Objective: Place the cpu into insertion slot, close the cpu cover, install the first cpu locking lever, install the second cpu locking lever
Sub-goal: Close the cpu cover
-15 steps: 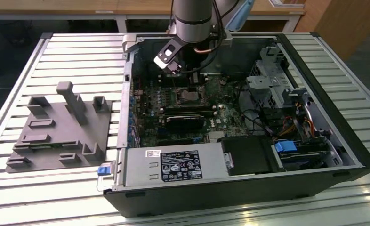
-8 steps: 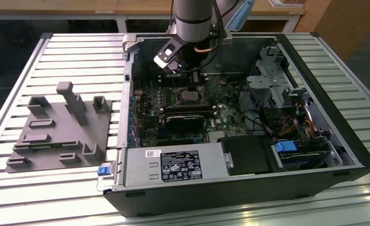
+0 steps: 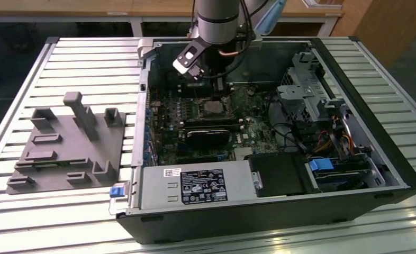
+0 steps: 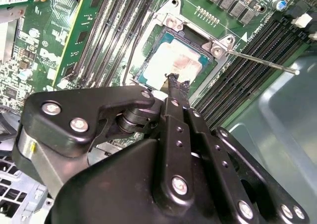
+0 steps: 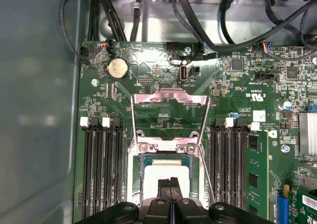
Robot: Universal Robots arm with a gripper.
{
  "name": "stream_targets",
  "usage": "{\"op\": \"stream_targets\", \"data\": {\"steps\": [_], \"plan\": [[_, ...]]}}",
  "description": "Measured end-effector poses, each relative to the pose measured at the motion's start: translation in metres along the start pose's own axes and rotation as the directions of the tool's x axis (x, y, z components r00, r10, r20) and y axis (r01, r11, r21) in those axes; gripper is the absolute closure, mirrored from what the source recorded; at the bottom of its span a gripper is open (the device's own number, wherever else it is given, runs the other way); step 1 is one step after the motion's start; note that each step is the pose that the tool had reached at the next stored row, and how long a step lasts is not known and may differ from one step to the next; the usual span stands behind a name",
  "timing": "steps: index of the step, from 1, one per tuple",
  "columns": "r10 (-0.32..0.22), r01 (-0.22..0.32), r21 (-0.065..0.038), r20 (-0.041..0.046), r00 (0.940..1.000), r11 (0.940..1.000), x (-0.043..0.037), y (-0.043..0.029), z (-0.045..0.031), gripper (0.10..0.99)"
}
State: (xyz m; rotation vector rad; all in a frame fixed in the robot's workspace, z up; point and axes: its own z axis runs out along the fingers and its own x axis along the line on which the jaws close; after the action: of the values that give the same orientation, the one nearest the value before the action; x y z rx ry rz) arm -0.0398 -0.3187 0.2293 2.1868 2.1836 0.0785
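The cpu (image 4: 181, 60), a silver square with a brownish smear on top, lies flat in the insertion slot (image 4: 171, 21) on the green motherboard. My gripper (image 4: 173, 80) hangs just over the cpu's edge with its black fingers shut together and nothing between them. In the first wrist view the fingertips of my gripper (image 5: 171, 183) sit above the cpu (image 5: 153, 177). The cpu cover (image 5: 168, 97), a silver frame with a window, stands swung back from the slot. Thin locking levers (image 5: 132, 130) (image 5: 207, 159) stick out along both sides. In the exterior view my gripper (image 3: 211, 86) is above the insertion slot (image 3: 211, 108).
The board lies inside an open black computer case (image 3: 377, 143). A black block (image 3: 208, 137) sits near the socket, a power supply (image 3: 193, 185) at the front, a drive cage (image 3: 314, 90) at the exterior view's right. Memory slots (image 5: 101, 169) flank the socket. A grey fixture (image 3: 66, 143) stands outside.
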Motion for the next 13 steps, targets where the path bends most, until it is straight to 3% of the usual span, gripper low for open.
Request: {"op": "stream_targets", "data": {"steps": [13], "plan": [[0.0, 0.0, 0.0, -0.0007, 1.0, 1.0, 0.0, 0.0007, -0.0088, 0.98]]}}
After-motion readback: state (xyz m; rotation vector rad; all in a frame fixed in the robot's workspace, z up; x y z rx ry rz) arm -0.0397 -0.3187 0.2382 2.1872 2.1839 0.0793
